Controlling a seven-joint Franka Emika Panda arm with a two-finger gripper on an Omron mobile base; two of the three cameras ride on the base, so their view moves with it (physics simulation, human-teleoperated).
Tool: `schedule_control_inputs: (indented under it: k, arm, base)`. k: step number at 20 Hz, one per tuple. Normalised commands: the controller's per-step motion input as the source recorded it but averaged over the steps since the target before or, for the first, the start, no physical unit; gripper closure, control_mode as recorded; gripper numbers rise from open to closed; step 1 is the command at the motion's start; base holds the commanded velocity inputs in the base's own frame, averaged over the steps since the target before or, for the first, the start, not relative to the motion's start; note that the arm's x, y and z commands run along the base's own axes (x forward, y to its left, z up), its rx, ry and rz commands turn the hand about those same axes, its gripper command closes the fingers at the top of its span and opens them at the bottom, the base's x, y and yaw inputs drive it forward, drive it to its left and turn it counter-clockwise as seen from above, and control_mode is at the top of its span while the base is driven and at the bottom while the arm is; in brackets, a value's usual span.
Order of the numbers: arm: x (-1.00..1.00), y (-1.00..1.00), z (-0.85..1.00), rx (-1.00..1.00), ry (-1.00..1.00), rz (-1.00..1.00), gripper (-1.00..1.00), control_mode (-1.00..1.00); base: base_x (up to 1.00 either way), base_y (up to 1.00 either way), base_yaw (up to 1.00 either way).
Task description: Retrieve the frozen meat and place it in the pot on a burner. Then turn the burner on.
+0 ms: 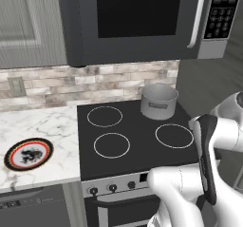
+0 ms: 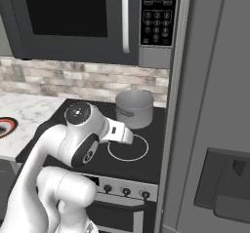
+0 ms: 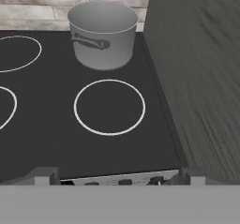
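Note:
The pot (image 1: pixel 159 100) (image 2: pixel 135 108) (image 3: pixel 103 33), a short grey metal cylinder with a small side handle, stands empty on the stove's back right burner. The front right burner ring (image 3: pixel 109 107) (image 1: pixel 173 136) (image 2: pixel 128 147) lies bare before it. My gripper (image 3: pixel 119 176) is open; its fingertips (image 3: pixel 44 175) sit wide apart at the bottom of the hand view with nothing between them, above the stove's front edge and well short of the pot. The frozen meat is out of view. A row of burner knobs (image 1: pixel 112 188) (image 2: pixel 126 191) lines the stove front.
A grey fridge side (image 2: pixel 215 105) (image 3: pixel 201 78) rises right beside the stove. A microwave (image 1: pixel 137 17) (image 2: pixel 68 12) hangs over the cooktop. On the marble counter (image 1: pixel 42 121) to the left lies a black-and-red rimmed plate (image 1: pixel 28 154). My white arm (image 2: pixel 83 139) stands in front of the stove.

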Motion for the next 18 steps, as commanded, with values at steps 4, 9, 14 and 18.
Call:
schedule_control_inputs:
  k: [4,9,14,18]
  arm:
    - [-0.08,0.0,-0.34,0.0,0.11,0.02,-1.0,-1.0]
    - [-0.01,0.0,-0.29,0.0,0.09,0.01,-1.0,-1.0]
    - [0.0,0.0,-0.08,0.0,0.03,0.0,-1.0,-1.0]
    - [0.0,0.0,0.0,0.0,0.0,0.0,-1.0,-1.0]
  base:
    - [0.0,0.0,0.0]
    - [0.0,0.0,0.0]
    - [0.0,0.0,0.0]
    - [0.0,0.0,0.0]
